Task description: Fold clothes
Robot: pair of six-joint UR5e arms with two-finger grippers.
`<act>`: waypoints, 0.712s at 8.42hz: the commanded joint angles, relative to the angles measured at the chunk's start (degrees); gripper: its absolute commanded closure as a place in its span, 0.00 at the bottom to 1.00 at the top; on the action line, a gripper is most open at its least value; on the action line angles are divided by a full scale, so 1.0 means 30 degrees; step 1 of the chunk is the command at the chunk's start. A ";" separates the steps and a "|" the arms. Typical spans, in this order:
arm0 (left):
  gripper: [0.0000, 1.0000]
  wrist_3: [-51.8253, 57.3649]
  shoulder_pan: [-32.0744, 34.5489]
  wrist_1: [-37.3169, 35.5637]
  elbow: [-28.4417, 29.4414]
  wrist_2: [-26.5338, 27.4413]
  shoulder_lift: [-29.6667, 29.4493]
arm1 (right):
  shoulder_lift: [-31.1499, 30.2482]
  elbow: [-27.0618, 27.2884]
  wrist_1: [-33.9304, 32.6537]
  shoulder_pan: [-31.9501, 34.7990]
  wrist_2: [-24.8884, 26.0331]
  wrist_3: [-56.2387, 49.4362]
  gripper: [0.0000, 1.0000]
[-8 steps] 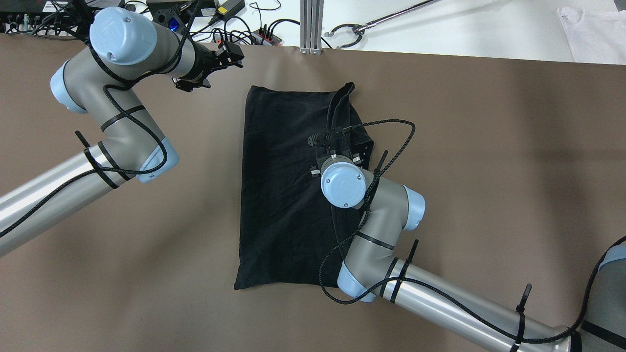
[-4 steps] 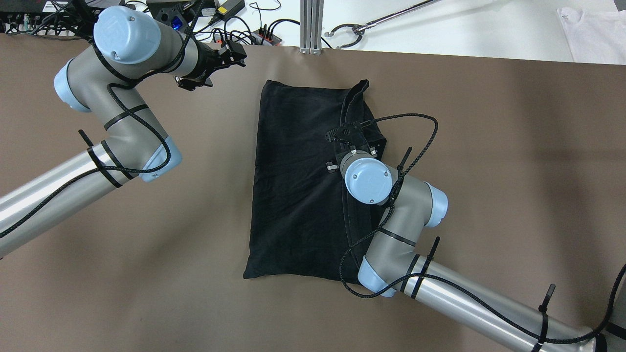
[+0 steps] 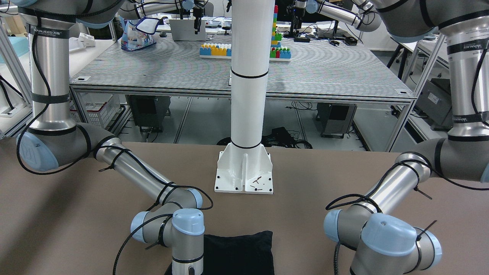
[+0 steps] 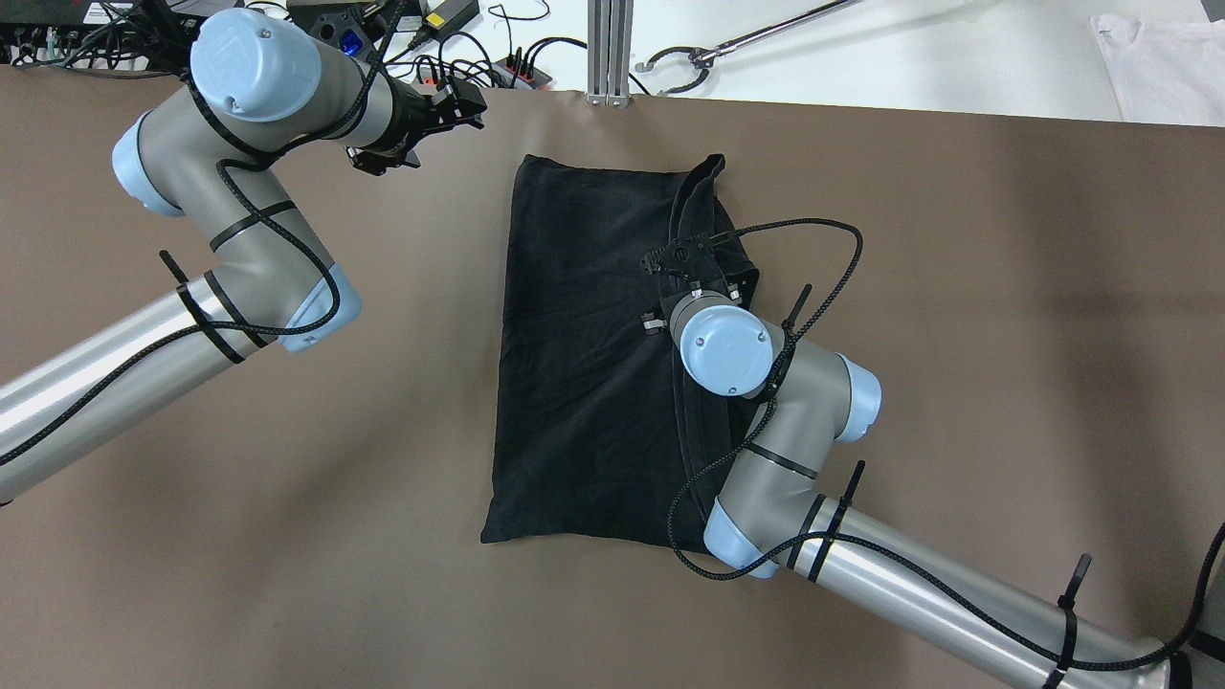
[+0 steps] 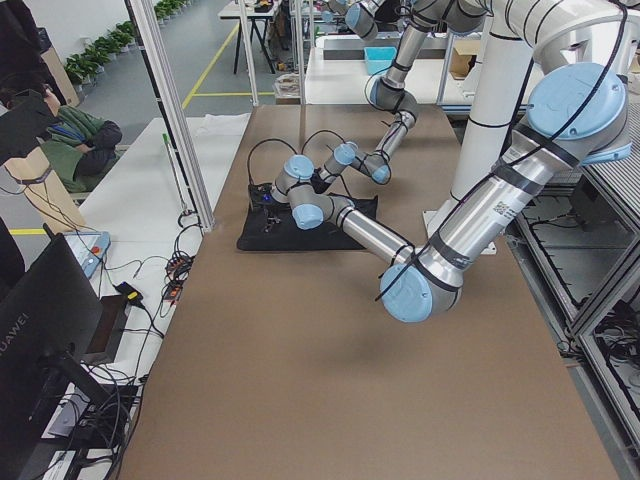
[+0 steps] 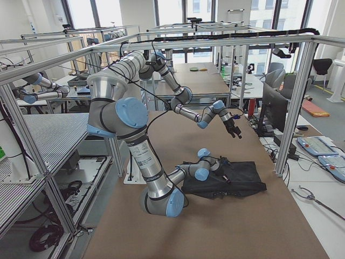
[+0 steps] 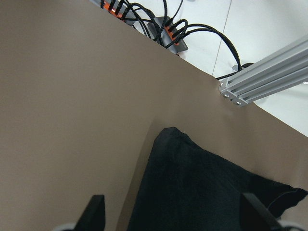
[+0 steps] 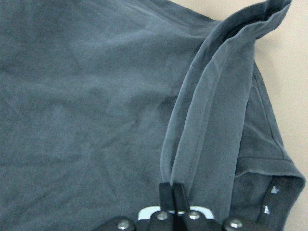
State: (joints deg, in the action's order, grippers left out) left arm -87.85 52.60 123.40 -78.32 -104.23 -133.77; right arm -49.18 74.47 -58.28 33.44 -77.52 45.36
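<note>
Bare table [image 4: 957,287] flanking clothes [image 4: 574,335], white pillar [image 3: 247,114], cables [image 7: 169,24] beyond

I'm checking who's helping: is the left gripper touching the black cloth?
No, the left gripper hangs in the air, apart from the black cloth.

Silver metal arm tubes [image 4: 919,586] are joining grey housings [image 4: 766,459], each wearing round pale blue caps [image 4: 723,337] dotted with small screws [image 4: 703,341]. Black braided cables [image 4: 804,224] are trailing along them under black zip ties [image 4: 1064,622]. A black left gripper [image 7: 175,211] and a black right gripper [image 8: 172,188] are finishing them off.
</note>
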 commanded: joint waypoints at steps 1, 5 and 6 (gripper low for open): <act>0.00 0.0017 -0.0015 0.0001 0.0149 -0.0001 -0.0060 | 0.0015 0.0020 0.0002 0.0015 -0.0001 -0.0002 0.89; 0.00 0.0046 -0.0015 0.0001 0.0150 -0.0002 -0.0060 | 0.0015 0.0020 0.0002 0.0044 0.0028 -0.0002 0.83; 0.00 0.0046 0.0014 0.0001 0.0179 -0.0002 -0.0060 | 0.0015 0.0020 0.0002 0.0044 0.0028 0.0056 0.75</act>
State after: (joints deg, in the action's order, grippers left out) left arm -87.72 52.59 123.40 -77.83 -104.24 -133.94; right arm -49.13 74.53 -58.27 33.56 -77.44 45.36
